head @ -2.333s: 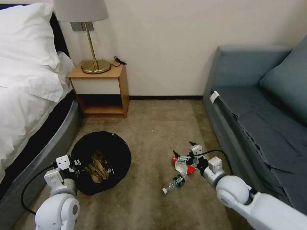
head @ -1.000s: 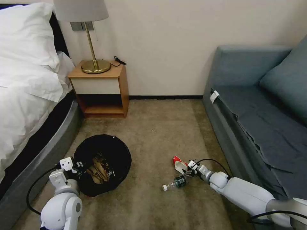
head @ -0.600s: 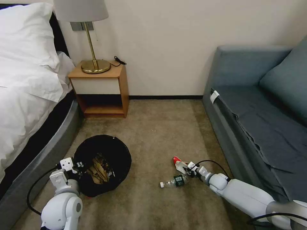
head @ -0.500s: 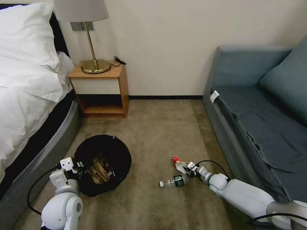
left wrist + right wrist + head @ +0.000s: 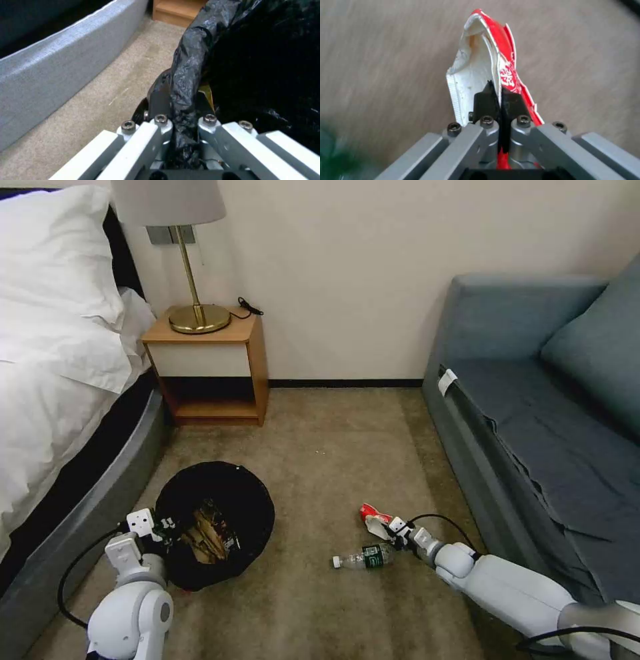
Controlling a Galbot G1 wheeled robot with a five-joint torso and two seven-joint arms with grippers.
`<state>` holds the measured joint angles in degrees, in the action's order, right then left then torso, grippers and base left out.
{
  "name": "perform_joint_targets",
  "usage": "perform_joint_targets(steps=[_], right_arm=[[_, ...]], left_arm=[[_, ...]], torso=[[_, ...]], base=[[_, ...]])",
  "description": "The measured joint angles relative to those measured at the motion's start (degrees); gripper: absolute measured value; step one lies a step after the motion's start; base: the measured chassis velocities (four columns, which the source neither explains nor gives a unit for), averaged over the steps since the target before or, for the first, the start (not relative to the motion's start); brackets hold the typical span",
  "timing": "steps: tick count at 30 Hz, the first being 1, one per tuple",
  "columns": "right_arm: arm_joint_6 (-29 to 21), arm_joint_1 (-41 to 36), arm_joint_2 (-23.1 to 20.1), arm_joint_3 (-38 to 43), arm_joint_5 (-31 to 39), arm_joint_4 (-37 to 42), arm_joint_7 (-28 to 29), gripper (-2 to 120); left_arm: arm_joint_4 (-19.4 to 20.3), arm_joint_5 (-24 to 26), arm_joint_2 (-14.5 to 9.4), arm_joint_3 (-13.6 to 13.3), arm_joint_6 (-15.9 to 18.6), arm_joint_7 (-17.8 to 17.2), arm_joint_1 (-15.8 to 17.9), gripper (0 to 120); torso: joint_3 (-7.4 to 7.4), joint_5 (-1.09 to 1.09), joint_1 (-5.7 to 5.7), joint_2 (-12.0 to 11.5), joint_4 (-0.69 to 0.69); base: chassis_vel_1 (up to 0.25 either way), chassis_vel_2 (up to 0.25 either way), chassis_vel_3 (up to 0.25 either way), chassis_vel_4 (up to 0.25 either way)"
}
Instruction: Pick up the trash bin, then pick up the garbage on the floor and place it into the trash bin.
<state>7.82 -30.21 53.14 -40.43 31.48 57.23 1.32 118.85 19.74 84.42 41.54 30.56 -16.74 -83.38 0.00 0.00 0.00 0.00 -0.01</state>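
The trash bin (image 5: 248,500), round with a black bag liner (image 5: 190,65), sits low at the left with gold-brown and tan litter (image 5: 203,537) inside. My left gripper (image 5: 162,527) is shut on the liner's rim, the black fingers (image 5: 160,100) pinching the folded plastic. A red-and-white wrapper (image 5: 373,519) lies by the sofa's foot; my right gripper (image 5: 390,530) is shut on it, its black pads (image 5: 486,98) clamping the crumpled sheet (image 5: 476,72). The small clear green-labelled bottle (image 5: 363,558) lies on its side on the carpet beside that gripper.
A bed (image 5: 60,400) with a grey padded base runs along the left, close to the bin. A wooden nightstand (image 5: 210,370) with a brass lamp (image 5: 193,280) stands against the wall. A blue-grey sofa (image 5: 533,413) borders the right. Open carpet (image 5: 320,447) lies between.
My right arm dropped low to the carpet and reached the red-and-white wrapper, closing on it. The bottle got nudged a little to the left. The left gripper kept hold of the bin.
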Motion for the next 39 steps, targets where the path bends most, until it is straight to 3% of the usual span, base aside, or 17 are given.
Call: perform_joint_targets(steps=[4,8,10,13,17,22,28,37,39], right_arm=[[-0.78,0.48,-1.24,3.41,0.47,6.63,0.78,0],[-1.93,3.86,-2.63,5.70,2.93,22.13,2.35,0],[-2.41,4.71,-2.63,5.47,3.93,24.45,2.89,0],[-2.70,9.46,-1.02,1.64,11.53,32.91,4.83,0],[-0.51,13.95,2.11,-5.06,19.82,37.97,6.90,0],[-0.79,15.86,6.69,-12.09,24.13,41.16,10.97,0],[-1.18,15.83,9.18,-18.65,24.27,41.94,13.71,0],[-3.56,16.23,10.53,-21.63,22.33,41.01,14.82,0],[-4.24,16.22,10.81,-22.23,21.92,40.74,15.24,6]], left_arm=[[0.02,0.00,-0.03,-0.02,0.05,-0.01,0.04,3],[-0.03,-0.11,-0.03,-0.29,0.12,-0.01,0.15,3],[-0.05,-0.14,-0.03,-0.29,0.13,-0.03,0.15,3],[0.04,-0.17,-0.02,-0.35,0.23,-0.03,0.09,3],[0.31,-0.21,0.03,-0.36,0.34,-0.09,-0.02,3],[0.61,-0.21,0.11,-0.42,0.49,-0.10,0.00,3],[0.82,-0.21,0.19,-0.37,0.55,-0.16,0.01,3],[0.86,-0.27,0.57,-0.75,0.62,-0.19,0.20,3],[0.90,-0.37,0.69,-0.91,0.63,-0.18,0.23,3]], torso=[[0.00,0.00,0.00,0.00,-0.01],[0.00,-0.02,0.00,0.00,0.03],[0.00,-0.02,0.00,0.00,0.01],[0.00,-0.02,0.00,0.00,0.02],[0.00,-0.03,0.00,0.00,0.03],[0.00,-0.02,0.00,0.00,0.03],[0.00,-0.01,0.00,0.00,0.00],[0.00,-0.01,0.00,0.00,0.01],[0.00,0.00,0.00,0.00,0.01]], base=[[0.000,0.000,0.000,0.000],[0.000,0.000,0.000,0.000],[0.000,0.000,0.000,0.000],[0.000,0.000,0.000,0.000],[0.000,0.000,0.000,0.000],[0.000,0.000,0.000,0.000],[0.000,0.000,0.000,0.000],[0.000,0.000,0.000,0.000],[0.000,0.000,0.000,0.000]])
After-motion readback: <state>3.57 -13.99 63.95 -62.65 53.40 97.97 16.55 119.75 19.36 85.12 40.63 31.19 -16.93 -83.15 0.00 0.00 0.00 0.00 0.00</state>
